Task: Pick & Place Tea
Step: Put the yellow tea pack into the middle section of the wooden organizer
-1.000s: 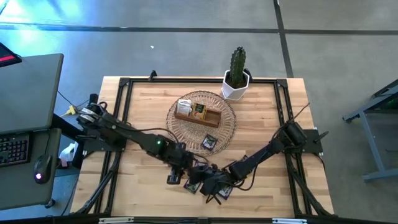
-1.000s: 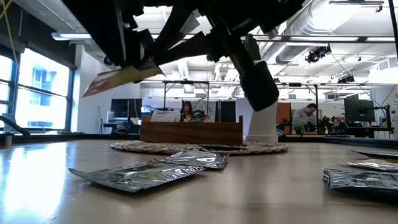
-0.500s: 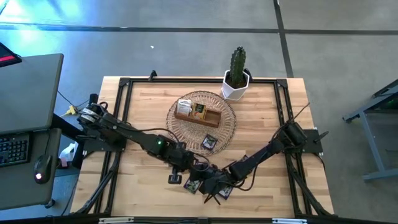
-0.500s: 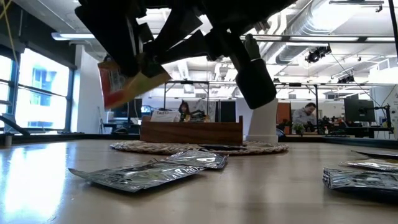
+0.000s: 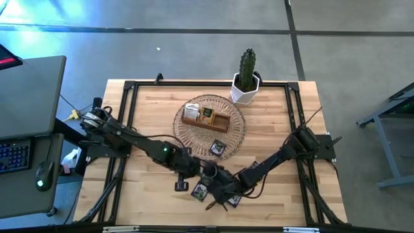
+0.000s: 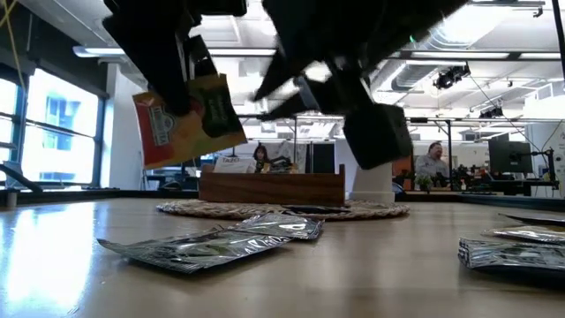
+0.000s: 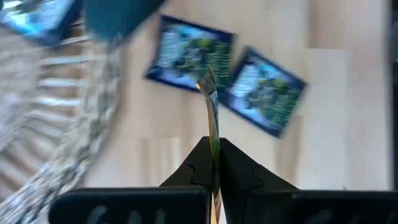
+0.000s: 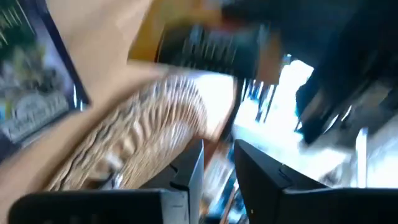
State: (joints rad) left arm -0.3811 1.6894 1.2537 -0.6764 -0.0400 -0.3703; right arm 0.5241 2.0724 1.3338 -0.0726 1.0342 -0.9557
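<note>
An orange and green tea packet (image 6: pixel 188 121) hangs above the near middle of the table, with my left gripper (image 7: pixel 212 155) shut on it. My right gripper (image 8: pixel 219 165) stands open just to its right (image 5: pixel 218 186), with nothing between its fingers. Two blue-green tea packets (image 7: pixel 189 53) (image 7: pixel 264 90) lie flat on the wood under my left gripper. Another lies by my right gripper (image 5: pixel 233 200). One more packet (image 5: pixel 217 148) rests on the round wicker basket (image 5: pixel 194 133), in front of the wooden box (image 5: pixel 206 116). My left gripper pinches the packet between its two fingers, at the packet's upper edge (image 6: pixel 179 95). The fingers come from above, pointing down. In the left wrist view the packet shows edge-on (image 7: pixel 211 127) between the fingertips. It hangs below them, a little tilted, clear of the table.
A cactus in a white pot (image 5: pixel 246 81) stands at the far edge, right of the basket. In the low view silvery packets lie flat on the table in front (image 6: pixel 203 250) (image 6: pixel 287 227) and at the right (image 6: pixel 512 252). People sit at desks in the room behind.
The orange packet has swung from nearly level to hanging upright with its face showing, and it now hangs from my left gripper alone. My right gripper has drawn off it a little toward the table's right.
</note>
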